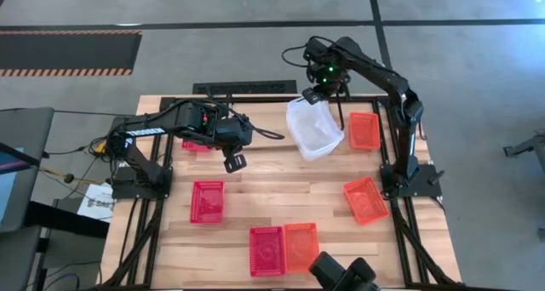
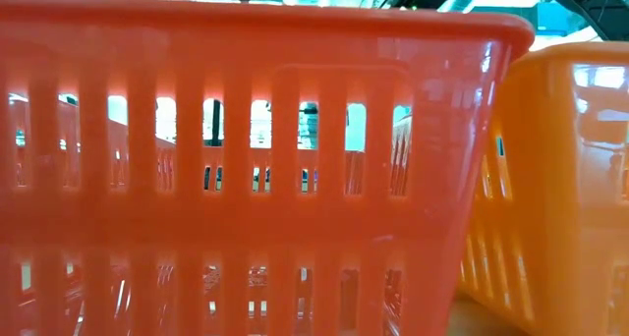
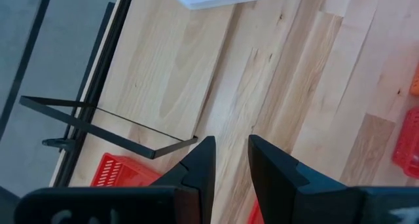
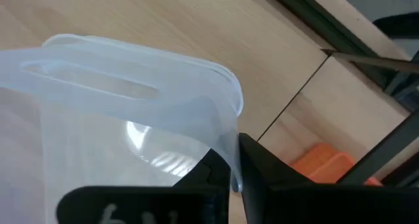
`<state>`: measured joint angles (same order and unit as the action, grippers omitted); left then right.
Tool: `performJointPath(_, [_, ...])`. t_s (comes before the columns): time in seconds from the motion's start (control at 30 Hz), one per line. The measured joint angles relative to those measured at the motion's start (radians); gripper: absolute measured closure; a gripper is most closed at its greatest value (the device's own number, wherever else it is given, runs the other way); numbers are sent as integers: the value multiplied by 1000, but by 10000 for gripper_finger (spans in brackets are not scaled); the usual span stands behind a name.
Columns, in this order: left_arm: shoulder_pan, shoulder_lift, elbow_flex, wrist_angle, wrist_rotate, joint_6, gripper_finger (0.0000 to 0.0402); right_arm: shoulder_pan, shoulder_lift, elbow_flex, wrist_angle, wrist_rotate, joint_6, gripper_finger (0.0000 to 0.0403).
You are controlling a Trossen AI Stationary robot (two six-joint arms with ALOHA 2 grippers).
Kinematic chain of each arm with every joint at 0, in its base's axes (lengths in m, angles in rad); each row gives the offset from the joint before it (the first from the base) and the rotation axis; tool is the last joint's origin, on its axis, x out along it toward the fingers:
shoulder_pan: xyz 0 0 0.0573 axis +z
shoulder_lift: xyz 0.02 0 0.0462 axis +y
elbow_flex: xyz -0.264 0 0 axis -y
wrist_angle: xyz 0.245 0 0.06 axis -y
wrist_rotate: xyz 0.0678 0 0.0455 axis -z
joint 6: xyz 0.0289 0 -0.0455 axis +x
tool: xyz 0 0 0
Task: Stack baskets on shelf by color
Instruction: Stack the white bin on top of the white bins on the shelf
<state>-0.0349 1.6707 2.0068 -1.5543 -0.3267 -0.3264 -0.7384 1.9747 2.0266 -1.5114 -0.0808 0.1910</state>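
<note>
Item: clear basket (image 1: pixel 313 128), rim pinched by right gripper (image 4: pixel 234 164), apparently tilted for carrying toward shelf (image 3: pixel 118 122). Left gripper (image 3: pixel 230 160) narrowly parted, empty, waiting mid-table.

Evenly and brightly lit from overhead in the high view — only soft, short shadows under the arms on the desk (image 1: pixel 281 185). Backlit strongly in the low view: red basket (image 2: pixel 246 179) and orange basket (image 2: pixel 560 179) glowed, filled the frame and sat slightly soft from closeness. Blurred at the near edge in both wrist views, dark fingers (image 3: pixel 200 168) smeared out of focus. Caught pale highlights on the clear basket (image 4: pixel 131 119) — rim milky, wall faintly glaring.
</note>
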Motion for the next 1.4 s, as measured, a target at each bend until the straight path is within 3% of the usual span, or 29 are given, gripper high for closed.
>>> performJointPath(0.27, [0,0,0,0,0,0,322,36,0,0,5,105,-40,343])
performJointPath(0.73, [0,0,0,0,-1,0,322,60,0,3,-11,108,-35,257])
performJointPath(0.9, [0,0,0,0,0,0,322,68,-1,65,-58,109,-34,235])
performJointPath(1.13, [0,0,0,0,-1,7,322,137,-1,259,-58,101,-35,248])
performJointPath(1.23, [0,0,0,0,-1,8,322,194,-3,313,-59,29,-39,261])
performJointPath(1.4, [0,0,0,-7,-1,8,322,311,-2,324,-59,6,-42,326])
